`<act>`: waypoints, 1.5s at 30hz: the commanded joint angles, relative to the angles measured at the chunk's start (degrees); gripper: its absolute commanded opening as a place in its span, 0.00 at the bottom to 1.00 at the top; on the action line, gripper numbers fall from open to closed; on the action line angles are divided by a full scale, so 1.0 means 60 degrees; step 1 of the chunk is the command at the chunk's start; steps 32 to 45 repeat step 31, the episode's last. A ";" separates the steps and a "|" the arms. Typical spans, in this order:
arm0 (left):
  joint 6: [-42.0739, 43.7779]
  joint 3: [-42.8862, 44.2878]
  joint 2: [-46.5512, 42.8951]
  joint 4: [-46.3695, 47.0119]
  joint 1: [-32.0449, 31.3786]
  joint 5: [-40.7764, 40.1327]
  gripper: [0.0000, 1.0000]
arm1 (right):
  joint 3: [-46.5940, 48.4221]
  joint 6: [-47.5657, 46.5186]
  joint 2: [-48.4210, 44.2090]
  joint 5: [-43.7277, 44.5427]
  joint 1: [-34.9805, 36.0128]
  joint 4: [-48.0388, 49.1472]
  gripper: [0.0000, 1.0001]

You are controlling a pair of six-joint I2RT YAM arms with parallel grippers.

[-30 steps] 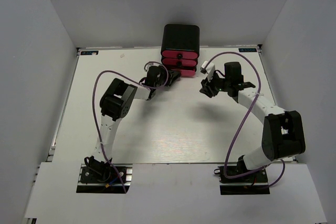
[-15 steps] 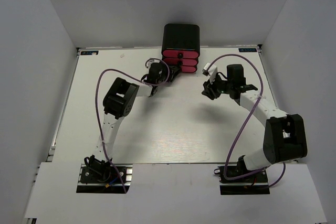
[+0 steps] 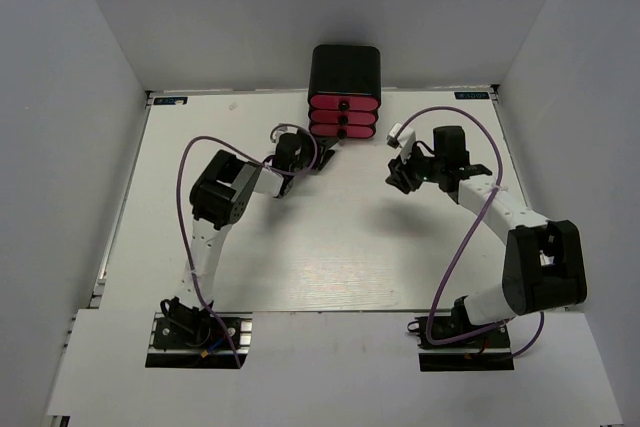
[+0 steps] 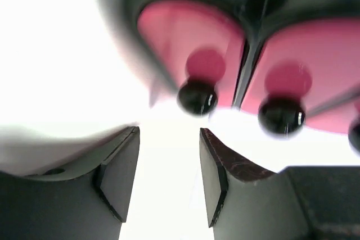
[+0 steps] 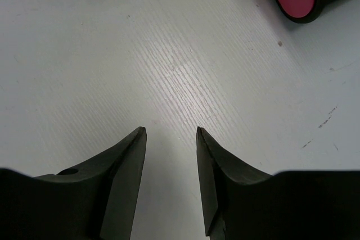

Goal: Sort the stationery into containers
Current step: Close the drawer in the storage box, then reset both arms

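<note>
- Three pale grey walls (image 3: 80, 97) close in the left, right and far sides of a white desk (image 3: 330, 257). In my right wrist view its top shows fine grain lines and a few dark scuffs (image 5: 326, 119).
- At the far edge of the desk, about midway between the side walls, stands a small black cabinet (image 3: 345, 69) with rounded corners. Three pink drawers (image 3: 343, 117) are stacked in it, their fronts turned toward me.
- My left pincer (image 3: 322, 159) hangs just on the near side of the lowest drawer, a little left of the cabinet's middle. Its fingers are spread apart and hold nothing.
- My left wrist view is blurred. Two pink drawer fronts fill the top of it, and a black knob (image 4: 197, 96) sits just beyond the gap between my fingers, closer to the right finger. I cannot tell whether either finger touches the cabinet.
- My right pincer (image 3: 396, 173) is to the right of the cabinet, nearer than it and apart from it. Its fingers are parted too, with only bare desk showing between them.
- In my right wrist view the pink drawer fronts show in the upper right corner, well beyond my fingertips.
- A purple cable (image 3: 185, 197) loops along each of my arms.
</note>
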 commanded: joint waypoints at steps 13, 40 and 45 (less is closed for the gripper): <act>0.2474 -0.4358 -0.4459 0.0213 0.0124 0.2154 0.56 | -0.0864 -0.0082 -0.1121 0.0096 -0.0089 0.0033 0.54; 0.7354 -0.7554 -1.5007 -0.8535 -0.0110 -0.2545 1.00 | -0.1331 0.4371 -0.2980 0.2440 -0.0089 -0.0041 0.90; 0.7354 -0.7554 -1.5007 -0.8535 -0.0110 -0.2545 1.00 | -0.1331 0.4371 -0.2980 0.2440 -0.0089 -0.0041 0.90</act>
